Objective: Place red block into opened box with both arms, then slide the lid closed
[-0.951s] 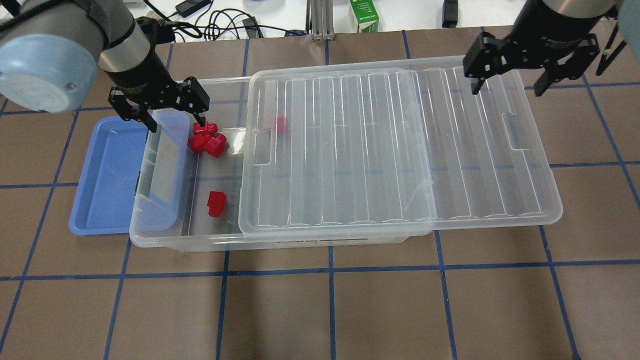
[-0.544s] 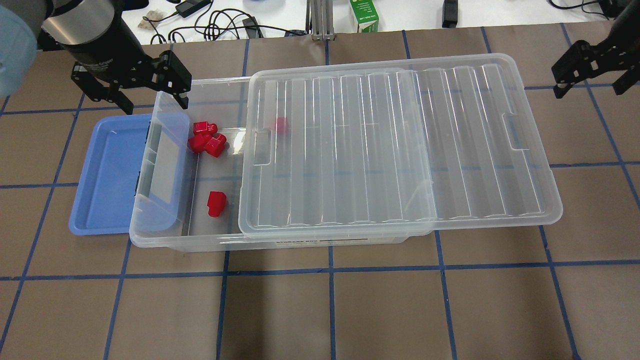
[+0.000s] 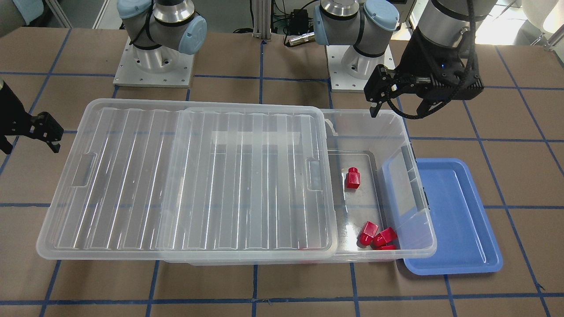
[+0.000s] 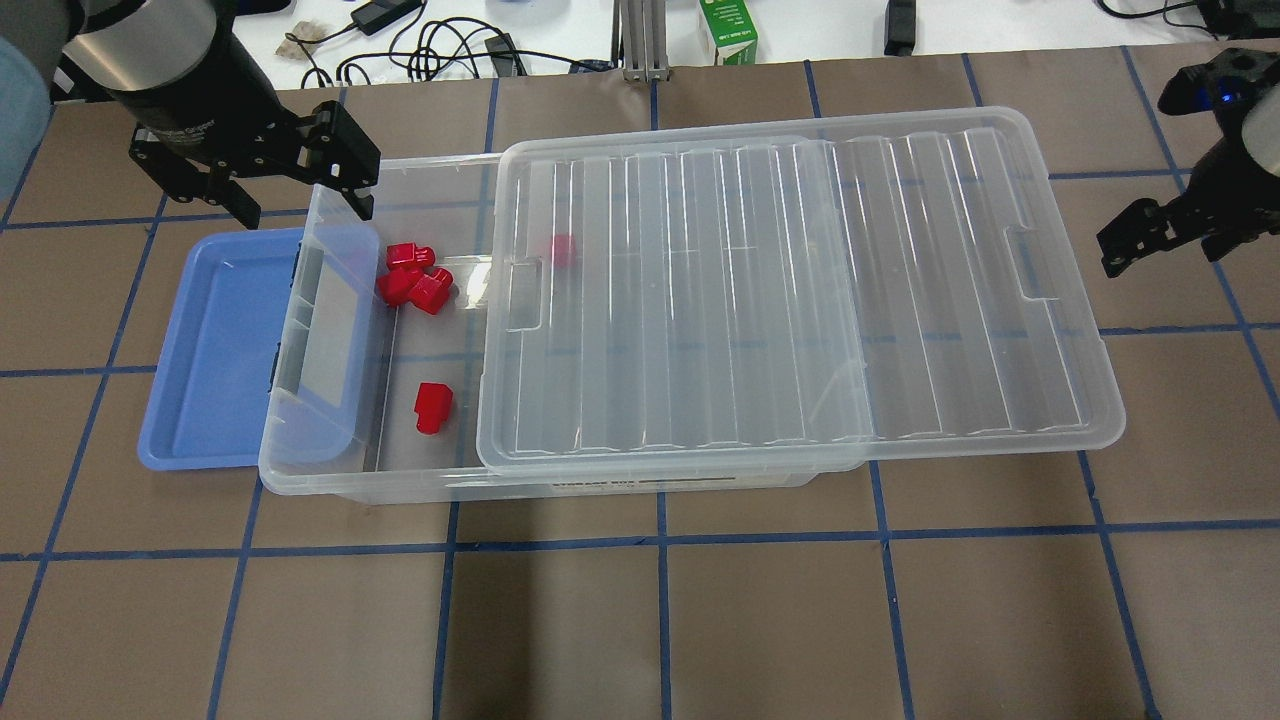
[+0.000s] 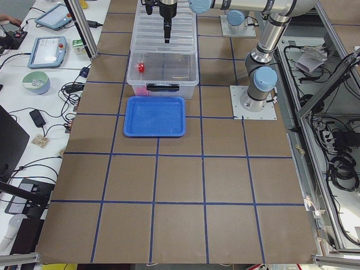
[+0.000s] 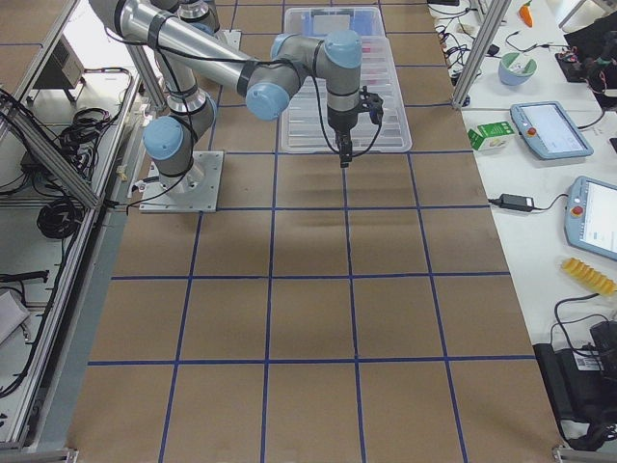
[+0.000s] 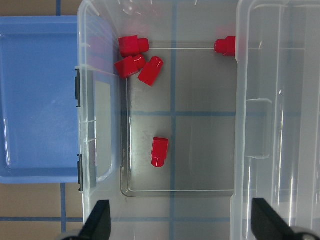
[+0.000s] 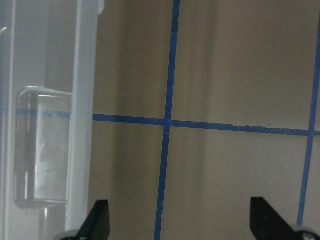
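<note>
Several red blocks lie on the floor of the clear box (image 4: 330, 487): a close cluster (image 4: 412, 276), one red block (image 4: 434, 406) alone, and one (image 4: 563, 249) under the lid's edge. The ribbed clear lid (image 4: 800, 290) sits shifted right and overhangs the box's right end, so the left end stands uncovered. My left gripper (image 4: 305, 205) hovers open and empty above the box's back-left corner; its wrist view looks down on the blocks (image 7: 159, 151). Beyond the lid's right end, my right gripper (image 3: 26, 145) is open and empty over bare table, beside the lid's handle recess (image 8: 42, 145).
A shallow blue tray (image 4: 215, 350) lies against the box's left end with nothing in it. Cables, a green carton (image 4: 728, 30) and a metal post stand past the table's far edge. Brown table with blue tape lines lies in front of the box.
My left gripper lifted away from the block cluster and went back-left, empty. My right gripper left the lid's far right corner, moving right past the lid's end, then nearer.
</note>
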